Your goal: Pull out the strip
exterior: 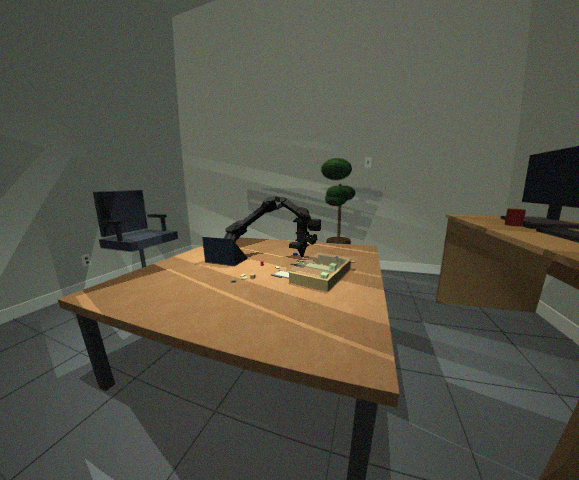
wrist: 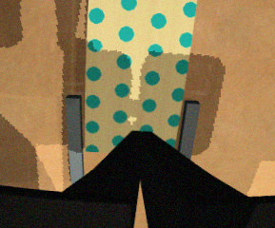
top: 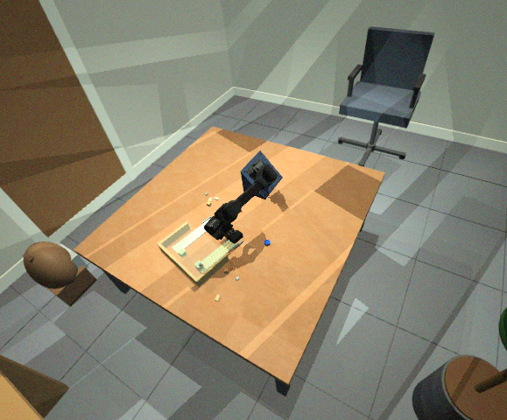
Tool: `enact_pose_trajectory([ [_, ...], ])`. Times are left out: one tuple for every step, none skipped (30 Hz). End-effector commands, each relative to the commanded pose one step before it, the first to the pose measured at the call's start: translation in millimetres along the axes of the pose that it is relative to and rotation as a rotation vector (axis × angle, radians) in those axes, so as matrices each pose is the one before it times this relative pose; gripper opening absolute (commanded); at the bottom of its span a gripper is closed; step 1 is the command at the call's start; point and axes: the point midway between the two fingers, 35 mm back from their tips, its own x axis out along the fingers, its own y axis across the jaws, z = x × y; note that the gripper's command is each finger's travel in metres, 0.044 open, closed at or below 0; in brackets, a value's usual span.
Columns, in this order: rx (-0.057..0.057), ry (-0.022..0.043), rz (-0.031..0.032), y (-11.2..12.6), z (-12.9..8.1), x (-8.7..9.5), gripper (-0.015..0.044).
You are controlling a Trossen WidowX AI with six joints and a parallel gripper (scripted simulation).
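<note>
On the wooden table (top: pixel 289 271), beside the open tray (top: pixel 168 249), the dotted strip (wrist: pixel 144 19) lies under the gripper (wrist: pixel 140 152), whose fingers are closed on nothing. A labelled cube (top: pixel 199 265) rests at the strip's far end. Press flat, drag straight back slowly.
</note>
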Motion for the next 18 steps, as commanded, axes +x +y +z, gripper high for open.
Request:
enact_pose_trajectory([
  [0.0046, 0.00337, -0.00599, -0.82, -1.03, 8.55, 0.0000],
  [0.0000, 0.00002, 0.00010, 0.14, -0.03, 1.63, 0.0000],
  [0.0000, 0.00002, 0.00011, 0.14, -0.03, 1.63, 0.0000],
  [0.0000, 0.00002, 0.00012, 0.14, -0.04, 1.63, 0.0000],
  [0.0000, 0.00003, 0.00013, 0.14, -0.05, 1.63, 0.0000],
  [0.0000, 0.00003, 0.00014, 0.14, -0.06, 1.63, 0.0000],
  [0.0000, 0.00003, 0.00014, 0.14, -0.07, 1.63, 0.0000],
  [0.0000, 0.00004, 0.00015, 0.15, -0.08, 1.63, 0.0000],
  [0.0000, 0.00004, 0.00016, 0.15, -0.09, 1.63, 0.0000],
  [0.0000, 0.00004, 0.00017, 0.17, -0.10, 1.62, 0.0000],
  [0.0000, 0.00005, 0.00018, 0.17, -0.11, 1.62, 0.0000],
  [0.0000, 0.00005, 0.00019, 0.19, -0.13, 1.62, 0.0000],
  [0.0000, 0.00005, 0.00020, 0.19, -0.14, 1.62, 0.0000],
  [0.0000, 0.00006, 0.00021, 0.21, -0.16, 1.62, 0.0000],
  [0.0000, 0.00006, 0.00022, 0.21, -0.16, 1.62, 0.0000],
  [0.0000, 0.00007, 0.00023, 0.21, -0.17, 1.61, 0.0000],
  [0.0000, 0.00007, 0.00024, 0.21, -0.18, 1.61, 0.0000],
  [0.0000, 0.00007, 0.00025, 0.21, -0.19, 1.61, 0.0000],
])
